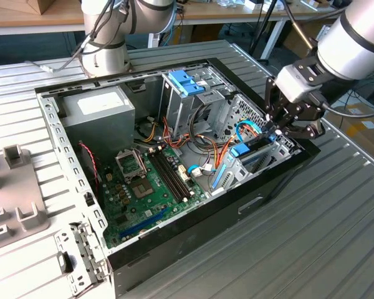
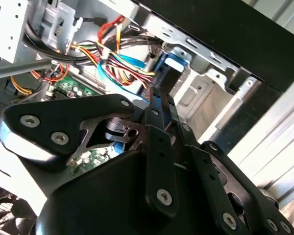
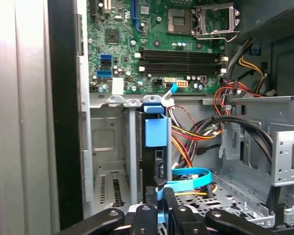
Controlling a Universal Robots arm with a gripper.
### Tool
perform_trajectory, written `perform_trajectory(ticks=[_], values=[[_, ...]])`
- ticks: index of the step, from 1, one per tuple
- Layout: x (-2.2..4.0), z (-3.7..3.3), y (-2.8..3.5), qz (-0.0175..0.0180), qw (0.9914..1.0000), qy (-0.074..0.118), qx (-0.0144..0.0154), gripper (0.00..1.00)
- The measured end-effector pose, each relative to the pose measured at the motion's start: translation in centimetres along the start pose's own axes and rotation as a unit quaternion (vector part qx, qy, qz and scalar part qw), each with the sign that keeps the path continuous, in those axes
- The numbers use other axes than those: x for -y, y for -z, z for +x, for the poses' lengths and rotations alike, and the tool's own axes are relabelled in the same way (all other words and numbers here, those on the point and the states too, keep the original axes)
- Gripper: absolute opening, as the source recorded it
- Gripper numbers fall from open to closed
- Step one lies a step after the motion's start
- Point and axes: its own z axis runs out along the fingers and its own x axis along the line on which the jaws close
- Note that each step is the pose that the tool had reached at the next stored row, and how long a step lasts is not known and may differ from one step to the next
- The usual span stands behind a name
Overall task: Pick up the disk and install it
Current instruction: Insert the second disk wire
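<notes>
The gripper point(image 1: 275, 128) sits low at the PC case's point(image 1: 174, 249) front corner, on the exterior view's right, jaws clenched on the disk point(image 3: 154, 147), which stands on edge w/ its blue rail end up, partway into the lower drive bay point(image 3: 108, 147). Looks stiff, fairly heavy for its size, prob. shock-sensitive; best held by the thin metal sides, not the label face. Crowding it: a blue data cable point(image 3: 191, 176) and a red/yellow wire bundle point(image 3: 196, 132) just beside the bay, motherboard point(image 1: 143, 187) beyond. Grey power supply point(image 1: 96, 112) is well apart.
</notes>
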Motion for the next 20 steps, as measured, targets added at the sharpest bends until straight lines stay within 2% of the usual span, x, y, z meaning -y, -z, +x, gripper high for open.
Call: perform_trajectory(ticks=[1,3,6,8,9,10,17,19,20], values=[[-0.01,0.39,0.06,0.0,1.0,0.0,0.0016,0.2],[-0.02,0.52,0.08,0.0,0.99999,0.0,0.005,0.2],[-0.02,0.35,0.05,0.0,0.99999,0.0,0.0052,0.2],[-0.03,-0.67,-0.16,0.0,0.99999,0.0,0.0052,0.2],[-0.04,-1.45,-0.32,-0.0001,0.99999,0.0,0.0051,0.2],[-0.05,-1.79,-0.39,-0.0001,0.99999,0.0,0.0051,0.2],[-0.05,-1.89,-0.41,-0.0001,0.99999,0.0,0.0052,0.21],[-0.05,-1.89,-0.41,-0.0001,0.99999,0.0,0.0052,0.33],[-0.05,-1.9,-0.41,-0.0001,0.99999,0.0,0.0052,0.33]])
